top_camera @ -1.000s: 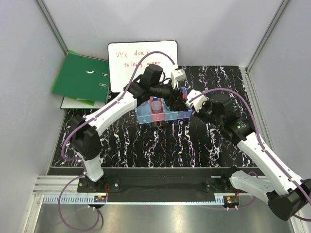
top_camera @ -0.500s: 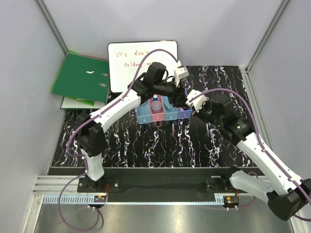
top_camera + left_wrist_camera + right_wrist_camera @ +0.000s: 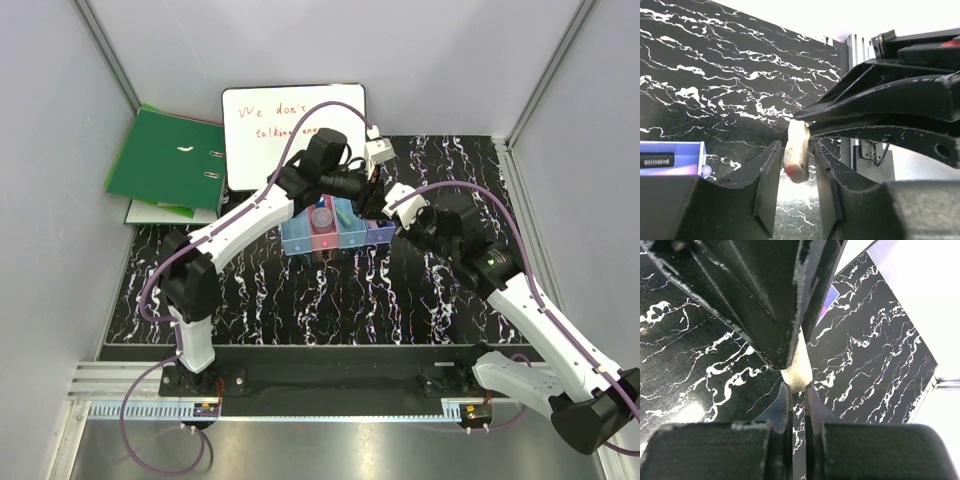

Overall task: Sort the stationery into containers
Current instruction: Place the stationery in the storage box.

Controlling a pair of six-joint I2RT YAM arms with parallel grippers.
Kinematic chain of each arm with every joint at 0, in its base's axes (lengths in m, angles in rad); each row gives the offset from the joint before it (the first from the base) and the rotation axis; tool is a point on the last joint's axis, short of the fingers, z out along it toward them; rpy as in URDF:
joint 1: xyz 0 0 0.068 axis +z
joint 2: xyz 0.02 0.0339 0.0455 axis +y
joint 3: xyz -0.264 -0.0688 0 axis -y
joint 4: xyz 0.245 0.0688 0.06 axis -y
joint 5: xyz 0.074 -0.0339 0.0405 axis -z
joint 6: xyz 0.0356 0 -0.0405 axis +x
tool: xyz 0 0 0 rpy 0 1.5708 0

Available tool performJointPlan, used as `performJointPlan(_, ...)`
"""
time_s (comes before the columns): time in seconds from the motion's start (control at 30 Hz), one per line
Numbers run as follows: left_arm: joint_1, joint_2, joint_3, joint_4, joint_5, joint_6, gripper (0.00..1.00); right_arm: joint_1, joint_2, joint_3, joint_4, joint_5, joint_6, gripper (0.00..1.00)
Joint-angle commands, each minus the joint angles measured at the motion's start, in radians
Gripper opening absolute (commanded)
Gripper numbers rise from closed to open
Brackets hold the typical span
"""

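Narrowing since a second ago, the left jaws now flank the bar (image 3: pixel 796 155), a sliver apart from it on each side. Right jaws are clamped on the bar's far end, so I judge this a handover. Next, left must close fully before right lets go. Bar hangs above the counter (image 3: pixel 400 300), at three o'clock of the bins (image 3: pixel 300 238).

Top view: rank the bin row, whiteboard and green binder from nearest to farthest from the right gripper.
From the right gripper:
1. Bin row, just to its left.
2. Whiteboard, farther back and left.
3. Green binder, far-left back corner.
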Motion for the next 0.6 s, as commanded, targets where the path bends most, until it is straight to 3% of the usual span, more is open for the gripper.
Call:
performJointPlan(0.0,-0.004,0.008,0.059,0.060,0.033,-0.009,0.30,0.007,-0.018,0.009,0.056,0.012,0.002,0.01)
performJointPlan(0.07,-0.007,0.011,0.065,0.059,0.033,-0.007,0.19,0.007,-0.018,0.009,0.057,0.014,0.002,0.02)
performJointPlan(0.13,-0.008,0.012,0.065,0.060,0.032,-0.009,0.00,0.007,-0.020,0.009,0.059,0.014,0.001,0.04)
performJointPlan(0.3,-0.014,0.006,0.053,0.059,0.033,-0.004,0.00,0.007,-0.024,0.006,0.063,0.023,-0.005,0.05)
performJointPlan(0.37,-0.014,0.005,0.050,0.059,0.032,-0.003,0.00,0.005,-0.026,0.004,0.062,0.015,-0.007,0.19)
performJointPlan(0.43,-0.014,0.003,0.048,0.057,0.030,0.000,0.00,0.007,-0.033,0.003,0.063,0.005,-0.010,0.42)
performJointPlan(0.47,-0.014,0.002,0.048,0.056,0.026,0.002,0.00,0.008,-0.032,0.001,0.063,0.003,-0.014,0.69)
performJointPlan(0.57,-0.014,0.000,0.048,0.053,0.017,0.006,0.00,0.007,-0.030,-0.002,0.063,0.000,-0.025,0.89)
